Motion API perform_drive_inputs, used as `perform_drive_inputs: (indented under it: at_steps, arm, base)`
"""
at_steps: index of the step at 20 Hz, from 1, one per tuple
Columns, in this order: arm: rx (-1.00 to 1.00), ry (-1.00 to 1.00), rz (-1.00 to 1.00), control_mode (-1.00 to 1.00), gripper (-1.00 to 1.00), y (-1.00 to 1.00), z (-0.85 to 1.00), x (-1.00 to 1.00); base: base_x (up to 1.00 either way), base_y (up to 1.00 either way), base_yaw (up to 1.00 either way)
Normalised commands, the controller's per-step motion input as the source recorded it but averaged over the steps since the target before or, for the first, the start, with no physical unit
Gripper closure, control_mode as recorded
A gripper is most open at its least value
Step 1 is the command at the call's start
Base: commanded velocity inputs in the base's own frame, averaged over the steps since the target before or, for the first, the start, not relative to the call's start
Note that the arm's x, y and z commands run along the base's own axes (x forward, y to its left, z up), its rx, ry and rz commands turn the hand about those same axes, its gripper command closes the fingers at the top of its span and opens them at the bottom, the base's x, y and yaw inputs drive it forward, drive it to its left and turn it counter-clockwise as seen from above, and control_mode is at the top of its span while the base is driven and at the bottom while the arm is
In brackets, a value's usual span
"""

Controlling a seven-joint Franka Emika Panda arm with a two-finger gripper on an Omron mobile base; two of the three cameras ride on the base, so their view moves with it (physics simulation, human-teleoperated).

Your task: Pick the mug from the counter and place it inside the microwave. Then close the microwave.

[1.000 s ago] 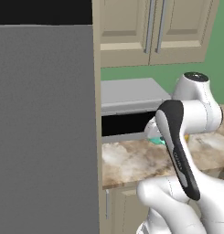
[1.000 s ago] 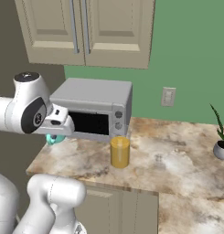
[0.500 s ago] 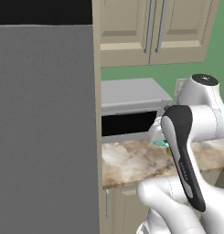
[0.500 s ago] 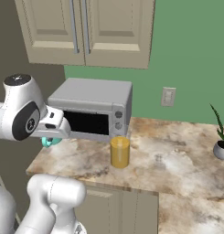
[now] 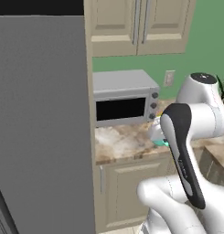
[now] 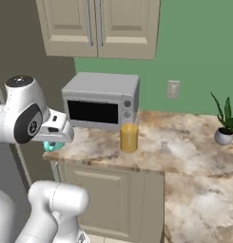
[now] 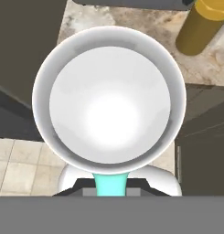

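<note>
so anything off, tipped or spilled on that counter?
Nothing stands out. The mug is in the tool, upright and empty, off the counter's left edge. The yellow bottle stands upright before the silver microwave. No spills.

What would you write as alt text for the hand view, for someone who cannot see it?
Looking straight down into the mug, its round pale inside and white rim wide across the frame, with its teal handle at the bottom where the shut gripper holds it. Behind it lie speckled counter, a yellow-orange bottle at upper right and tiled floor at lower left.
</note>
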Motion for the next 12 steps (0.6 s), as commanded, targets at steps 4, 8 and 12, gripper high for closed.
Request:
perform_drive_inputs:
  at_steps: [4, 8, 12]
  arm:
    - [0.0, 0.0, 0.0, 1.0, 1.0, 0.0, 0.0, 0.0]
    - [0.0, 0.0, 0.0, 1.0, 1.0, 0.0, 0.0, 0.0]
    - [0.0, 0.0, 0.0, 1.0, 1.0, 0.0, 0.0, 0.0]
  base:
    - [-1.0, 0.0, 0.04]
    - [-1.0, 0.0, 0.2]
    - [-0.87, 0.13, 0.41]
